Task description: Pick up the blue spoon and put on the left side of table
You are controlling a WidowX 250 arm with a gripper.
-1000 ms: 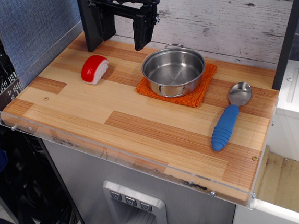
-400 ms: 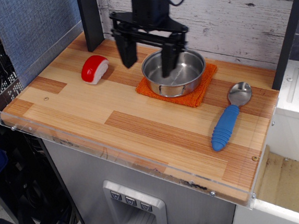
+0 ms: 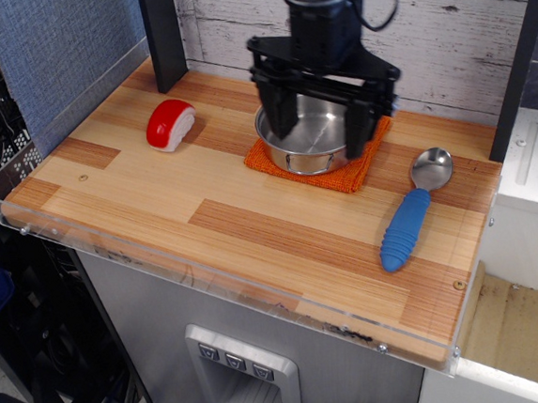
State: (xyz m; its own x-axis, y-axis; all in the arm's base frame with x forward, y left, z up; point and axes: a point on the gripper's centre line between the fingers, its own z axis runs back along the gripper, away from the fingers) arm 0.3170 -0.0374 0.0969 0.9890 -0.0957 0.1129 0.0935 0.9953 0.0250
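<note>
**Blue spoon lies untouched at the right while the pincer hangs over the pot**

The blue spoon lies flat on the table near its right edge, silver bowl pointing far and slightly right, ribbed blue handle running toward the near edge. Nothing touches it.

To its left, just beside the spoon's bowl, an orange cloth lies under a steel pot. The cloth's right corner comes close to the spoon but stays apart from it.

The pincer hangs above the pot, spread wide and holding nothing. One black finger drops in front of the pot's left rim, the other in front of its right rim, so the pot shows between them. The black arm rises straight up from the pincer, a cable looping off its right side, and the wrist points downward.

Well to the left, toward the far side, a red-and-white sushi toy rests on the wood.
</note>
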